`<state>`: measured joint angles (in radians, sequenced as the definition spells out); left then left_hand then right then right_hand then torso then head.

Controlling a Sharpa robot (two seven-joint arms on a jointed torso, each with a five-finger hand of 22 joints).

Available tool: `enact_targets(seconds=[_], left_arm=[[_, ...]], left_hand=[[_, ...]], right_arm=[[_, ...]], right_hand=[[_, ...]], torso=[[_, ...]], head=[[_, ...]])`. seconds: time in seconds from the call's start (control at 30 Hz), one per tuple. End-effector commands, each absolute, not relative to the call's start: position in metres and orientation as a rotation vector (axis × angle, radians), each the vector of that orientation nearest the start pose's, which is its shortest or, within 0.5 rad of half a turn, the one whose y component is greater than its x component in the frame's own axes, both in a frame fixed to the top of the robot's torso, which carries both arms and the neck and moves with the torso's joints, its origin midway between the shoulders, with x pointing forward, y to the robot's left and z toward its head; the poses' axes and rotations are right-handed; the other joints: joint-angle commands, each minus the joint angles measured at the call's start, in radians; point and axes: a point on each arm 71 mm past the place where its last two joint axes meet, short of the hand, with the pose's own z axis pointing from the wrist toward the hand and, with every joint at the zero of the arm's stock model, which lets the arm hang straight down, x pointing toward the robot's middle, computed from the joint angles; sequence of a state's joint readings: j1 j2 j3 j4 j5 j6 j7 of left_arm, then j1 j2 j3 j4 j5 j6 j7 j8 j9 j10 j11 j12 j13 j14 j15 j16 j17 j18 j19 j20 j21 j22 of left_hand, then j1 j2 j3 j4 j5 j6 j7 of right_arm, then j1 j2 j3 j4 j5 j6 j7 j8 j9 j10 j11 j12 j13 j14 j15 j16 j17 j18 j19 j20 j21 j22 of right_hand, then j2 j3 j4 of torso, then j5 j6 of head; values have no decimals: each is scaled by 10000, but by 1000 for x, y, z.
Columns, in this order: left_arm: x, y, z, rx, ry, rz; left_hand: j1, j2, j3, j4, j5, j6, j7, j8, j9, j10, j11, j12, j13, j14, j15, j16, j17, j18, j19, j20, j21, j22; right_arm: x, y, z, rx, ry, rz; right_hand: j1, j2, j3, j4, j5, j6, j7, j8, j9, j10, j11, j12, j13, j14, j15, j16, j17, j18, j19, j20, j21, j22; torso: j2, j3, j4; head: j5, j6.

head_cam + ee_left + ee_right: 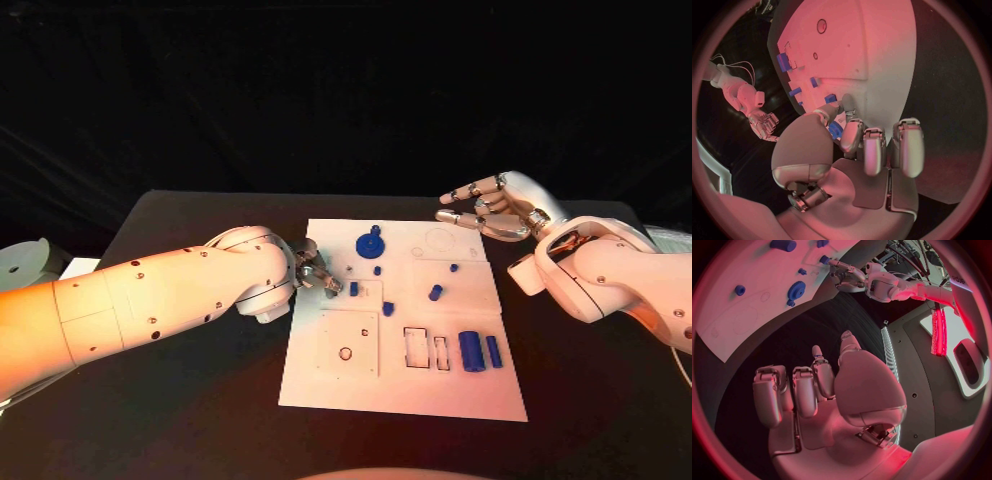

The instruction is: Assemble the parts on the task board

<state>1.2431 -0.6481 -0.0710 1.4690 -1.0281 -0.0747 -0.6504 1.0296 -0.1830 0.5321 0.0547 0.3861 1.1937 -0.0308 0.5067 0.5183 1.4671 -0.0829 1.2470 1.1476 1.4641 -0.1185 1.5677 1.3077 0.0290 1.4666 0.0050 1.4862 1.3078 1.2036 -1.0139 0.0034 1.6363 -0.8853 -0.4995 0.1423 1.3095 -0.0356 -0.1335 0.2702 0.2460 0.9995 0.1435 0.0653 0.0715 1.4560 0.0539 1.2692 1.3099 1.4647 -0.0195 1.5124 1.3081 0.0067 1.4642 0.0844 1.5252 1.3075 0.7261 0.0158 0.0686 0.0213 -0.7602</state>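
The white task board (404, 385) lies in the middle of the table. On it are a blue gear (371, 243), several small blue pegs such as one (436, 292) at mid-board, and two blue cylinders (472, 350) near the right edge. My left hand (317, 272) hangs over the board's left edge with its fingertips beside a small blue peg (353, 288); its fingers (873, 150) are curled in. My right hand (498, 207) hovers beyond the board's far right corner with curled fingers (795, 390) and an empty palm. From there the gear (796, 290) and my left hand (851, 279) are visible.
Recessed slots (415, 347) and a square outline with a small hole (345, 352) mark the board's near half. Bare black table (188, 400) surrounds the board on all sides. A pale round object (22, 265) sits at the far left edge.
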Motion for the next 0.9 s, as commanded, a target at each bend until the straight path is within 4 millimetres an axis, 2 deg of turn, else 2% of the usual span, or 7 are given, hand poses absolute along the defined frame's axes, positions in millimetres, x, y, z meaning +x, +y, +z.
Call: enact_targets(seconds=[0.03,0.17,0.27,0.5,0.7,0.8,0.9], left_arm=[[489,142,-214,-2997,22170,-4199],[490,142,-212,-3267,21870,-4284],[491,142,-211,-3476,21655,-4374],[489,143,-210,-3764,21554,-4585],[487,146,-207,-4486,21392,-5174],[486,150,-205,-5081,21214,-5641],[486,154,-203,-5653,20925,-6165]], left_hand=[[368,-6,71,-203,49,-115,24,-86,-21,265,-51,-117,-102,1067,-72,31,2631,-86,799,-73,-62,2306],[989,93,318,-574,59,-267,103,-122,-31,184,-6,-317,-285,1067,-57,31,2631,-66,774,-88,-156,2277],[1190,144,399,-664,42,-353,169,-134,-32,125,42,-476,-440,1067,-18,31,2631,-50,753,-90,-233,2253],[1209,142,386,-660,28,-385,194,-137,-31,108,61,-520,-480,1067,-5,31,2631,-44,745,-90,-263,2244],[805,-165,-289,-297,-33,-564,193,-152,-35,-72,82,-915,-889,1067,1,31,2631,20,665,-106,-559,2149],[588,-271,-989,31,-58,-963,360,-350,-145,-533,205,-1822,-1885,1067,45,31,2631,145,490,-109,-1174,1941],[701,-258,-1544,236,-51,-1522,665,-683,-357,-1498,436,-3594,-3767,1067,191,31,2631,321,199,12,-2151,1599]], right_arm=[[469,-254,-144,3457,14705,9955],[469,-254,-144,3456,14699,9957],[469,-254,-144,3453,14691,9958],[469,-254,-144,3454,14699,9953],[470,-254,-145,3443,14796,9956],[470,-253,-146,3418,14869,9944],[470,-253,-147,3289,15109,9888]], right_hand=[[62,58,-43,-3,56,-1,-18,8,13,-82,18,-40,1031,825,13,-62,1591,134,620,34,-53,1853],[62,58,-43,-3,56,-1,-18,8,13,-82,18,-40,1031,825,13,-62,1591,134,620,34,-53,1853],[62,58,-43,-3,56,-1,-18,8,13,-82,18,-40,1031,825,13,-62,1591,134,620,34,-53,1853],[62,58,-43,-3,56,-1,-18,8,13,-82,18,-40,1031,825,13,-62,1591,134,620,34,-53,1853],[203,55,-74,-98,123,-5,-19,6,12,-92,14,-57,1017,826,10,-67,1589,134,618,32,-56,1853],[383,83,-63,-220,119,-3,-21,6,12,-96,9,-61,1010,826,5,-73,1586,135,616,28,-60,1849],[755,102,17,-486,122,5,-26,9,12,-122,-2,-105,983,823,-5,-85,1574,140,606,19,-73,1833]], torso=[[1,-3,4],[4,-5,3],[0,-5,5],[-3,-10,9],[-3,-15,6],[-9,-11,5],[-13,-15,10]], head=[[-7,23],[-10,32],[-14,37],[-18,49],[-30,87],[-42,91],[-91,99]])
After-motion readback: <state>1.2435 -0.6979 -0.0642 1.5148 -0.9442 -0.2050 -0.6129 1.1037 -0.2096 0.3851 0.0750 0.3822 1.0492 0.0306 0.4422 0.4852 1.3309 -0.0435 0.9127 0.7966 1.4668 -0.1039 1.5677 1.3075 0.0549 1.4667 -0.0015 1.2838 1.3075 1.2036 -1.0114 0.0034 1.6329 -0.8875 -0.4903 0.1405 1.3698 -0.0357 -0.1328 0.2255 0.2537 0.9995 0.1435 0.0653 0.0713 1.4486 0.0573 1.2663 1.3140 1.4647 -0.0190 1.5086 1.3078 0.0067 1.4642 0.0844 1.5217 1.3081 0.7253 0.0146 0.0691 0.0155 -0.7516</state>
